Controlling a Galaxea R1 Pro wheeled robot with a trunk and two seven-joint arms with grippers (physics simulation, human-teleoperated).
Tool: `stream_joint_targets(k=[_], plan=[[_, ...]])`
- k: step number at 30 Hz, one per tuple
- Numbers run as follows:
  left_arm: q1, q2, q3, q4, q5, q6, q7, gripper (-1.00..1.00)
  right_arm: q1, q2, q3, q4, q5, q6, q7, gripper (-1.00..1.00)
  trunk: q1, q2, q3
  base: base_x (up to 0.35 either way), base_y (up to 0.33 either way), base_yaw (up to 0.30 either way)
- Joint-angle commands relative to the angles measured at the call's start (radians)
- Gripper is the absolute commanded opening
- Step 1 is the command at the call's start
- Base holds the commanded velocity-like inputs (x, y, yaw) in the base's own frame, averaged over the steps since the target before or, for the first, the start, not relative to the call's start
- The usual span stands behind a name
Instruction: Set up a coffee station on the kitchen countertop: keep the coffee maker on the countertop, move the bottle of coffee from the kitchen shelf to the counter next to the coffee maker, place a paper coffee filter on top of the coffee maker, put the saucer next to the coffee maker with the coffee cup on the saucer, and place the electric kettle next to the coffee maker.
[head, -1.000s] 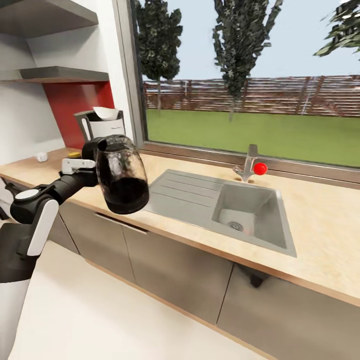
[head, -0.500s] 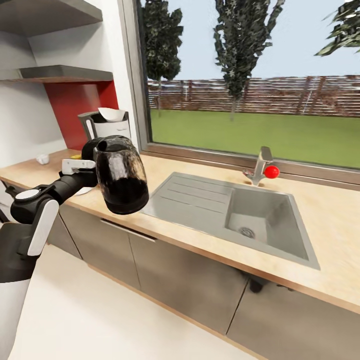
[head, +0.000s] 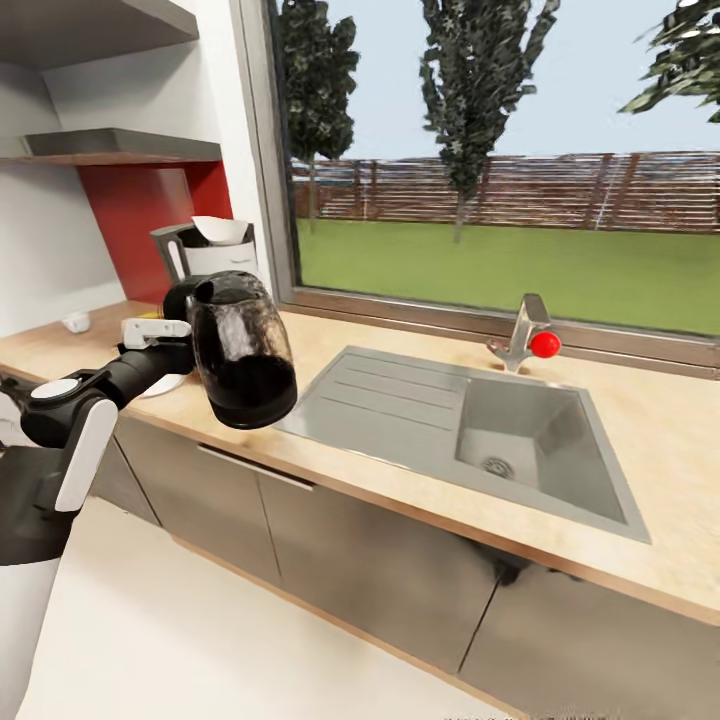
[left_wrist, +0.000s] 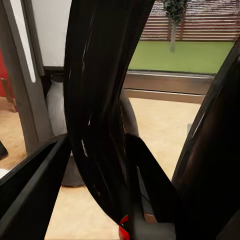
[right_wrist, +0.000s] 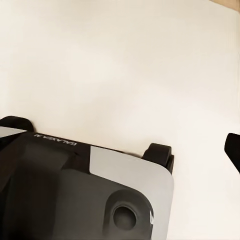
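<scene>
My left gripper (head: 184, 338) is shut on the black handle of the electric kettle (head: 242, 352), which hangs tilted above the front edge of the kitchen countertop (head: 395, 338). In the left wrist view that handle (left_wrist: 100, 110) runs between the fingers (left_wrist: 30, 192). Behind the kettle stands the coffee maker (head: 205, 258), with the white paper coffee filter (head: 221, 229) on top. The coffee cup (head: 76, 322) sits far left on the counter. The saucer (head: 160, 386) peeks out under my forearm. The bottle of coffee is hidden. My right gripper (right_wrist: 125, 136) is open over the floor.
A steel sink (head: 470, 420) with a drainboard is set into the counter right of the kettle, with a faucet and red knob (head: 543, 344) behind it. The kitchen shelf (head: 120, 146) hangs above the coffee maker. Grey cabinet fronts (head: 360, 545) run below.
The whole view has shifted, with the sink sliding to the right in the picture, so the camera moved. The kettle stays held in my left gripper in the same pose.
</scene>
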Motion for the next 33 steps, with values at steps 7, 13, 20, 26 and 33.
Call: stream_joint_targets(k=[7, 13, 20, 26, 33], plan=[[-0.001, 0.001, 0.001, 0.001, -0.026, 0.004, -0.001, -1.00, -0.001, -0.001, 0.006, -0.003, -0.010, 0.009, 0.001, 1.00, 0.000, -0.001, -0.001, 0.002, 0.004, -0.113], [-0.001, 0.000, 0.001, 0.002, -0.161, 0.006, -0.002, -1.00, -0.001, -0.002, 0.006, -0.003, -0.010, 0.009, 0.001, 1.00, 0.000, -0.001, -0.001, 0.000, 0.000, -0.004], [-0.001, 0.001, 0.002, 0.003, -0.176, 0.006, -0.002, -1.00, -0.001, -0.002, 0.006, -0.003, -0.010, 0.009, 0.001, 1.00, 0.000, -0.001, -0.001, 0.001, 0.003, 0.000], [-0.001, 0.001, 0.021, 0.004, -0.177, 0.006, -0.002, -1.00, -0.001, -0.002, 0.006, -0.003, -0.010, 0.009, 0.001, 1.00, 0.000, -0.001, -0.001, 0.062, 0.131, 0.000], [-0.001, 0.000, 0.027, 0.004, -0.177, 0.006, -0.002, -1.00, -0.001, -0.002, 0.006, -0.003, -0.010, 0.009, 0.001, 1.00, 0.000, -0.001, -0.001, 0.057, 0.040, 0.000]])
